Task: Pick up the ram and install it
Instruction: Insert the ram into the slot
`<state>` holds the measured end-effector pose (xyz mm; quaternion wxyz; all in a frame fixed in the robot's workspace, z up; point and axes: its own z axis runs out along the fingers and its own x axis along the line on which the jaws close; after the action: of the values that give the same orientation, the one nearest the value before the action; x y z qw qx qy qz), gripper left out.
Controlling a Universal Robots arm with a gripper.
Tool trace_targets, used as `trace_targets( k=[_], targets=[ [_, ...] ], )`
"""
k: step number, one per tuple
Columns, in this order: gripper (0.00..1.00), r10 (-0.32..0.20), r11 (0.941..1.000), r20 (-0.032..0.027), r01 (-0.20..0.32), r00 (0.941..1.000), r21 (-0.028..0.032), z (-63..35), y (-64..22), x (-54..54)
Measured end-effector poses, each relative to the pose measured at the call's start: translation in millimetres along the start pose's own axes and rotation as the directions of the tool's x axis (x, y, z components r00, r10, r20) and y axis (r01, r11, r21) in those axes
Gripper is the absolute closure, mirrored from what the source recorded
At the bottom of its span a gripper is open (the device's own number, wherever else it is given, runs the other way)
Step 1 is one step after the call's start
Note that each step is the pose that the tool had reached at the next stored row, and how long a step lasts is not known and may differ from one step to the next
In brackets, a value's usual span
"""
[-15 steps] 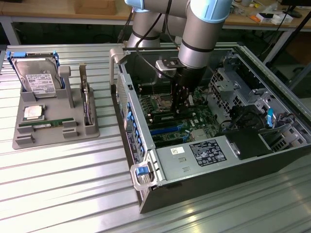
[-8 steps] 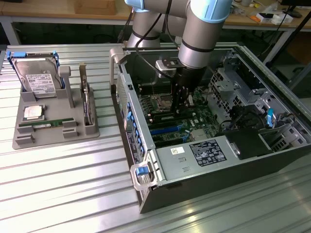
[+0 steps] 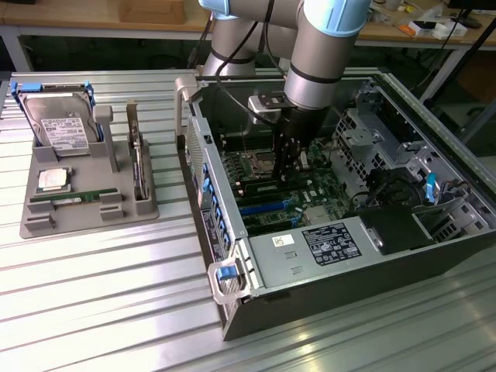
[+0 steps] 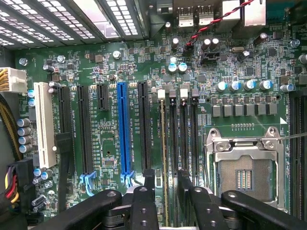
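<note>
open computer case (image 3: 325, 256) lying on its side on the ribbed metal worktop (image 3: 93, 310), motherboard (image 3: 287, 194) exposed. the robot arm (image 3: 322, 46) reaches down into the case, and its hand (image 3: 288, 167) hangs just above the motherboard, beside the empty processor socket (image 3: 258, 163). in the wrist view the hand (image 4: 165, 184) shows its two black fingers (image 4: 148, 179) standing apart with a clear gap between them and nothing held; the gap lies over the row of narrow memory slots (image 4: 178, 129) next to the processor socket (image 4: 244, 167). one of those slots, the one nearest the blue expansion slot (image 4: 123, 129), carries a thin strip with a yellowish edge (image 4: 162, 143); whether this is a seated module cannot be told. a white expansion slot (image 4: 44, 124) lies further from the socket, past the blue one.

well apart from the case, toward the exterior view's left, a grey parts tray (image 3: 85, 194) rests on the worktop. the ram (image 3: 74, 198) lies flat in a long groove of this tray, a thin green stick with a white label, untouched by the hand. just beside it on the tray sits a square silver processor chip (image 3: 53, 178); a hard drive (image 3: 62, 124) leans at the tray's far end, and a taller card (image 3: 139, 167) stands on edge in a slot on the side of the tray nearest the case.
</note>
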<state>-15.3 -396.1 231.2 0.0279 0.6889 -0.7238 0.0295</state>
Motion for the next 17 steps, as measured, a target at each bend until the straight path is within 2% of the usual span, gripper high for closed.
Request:
trace_targets(
  k=[13,14,17],
  targets=[
    [0.67,0.011,0.9999,-0.0001,-0.011,0.9999,-0.0009,-0.1,0.0,0.0],
    [0.67,0.011,0.9999,0.0002,-0.011,0.9999,-0.0008,-1.2,0.0,0.1],
    [0.67,0.011,0.9999,0.0,-0.011,0.9999,-0.0009,-12.7,-0.1,1.0]
  ],
)
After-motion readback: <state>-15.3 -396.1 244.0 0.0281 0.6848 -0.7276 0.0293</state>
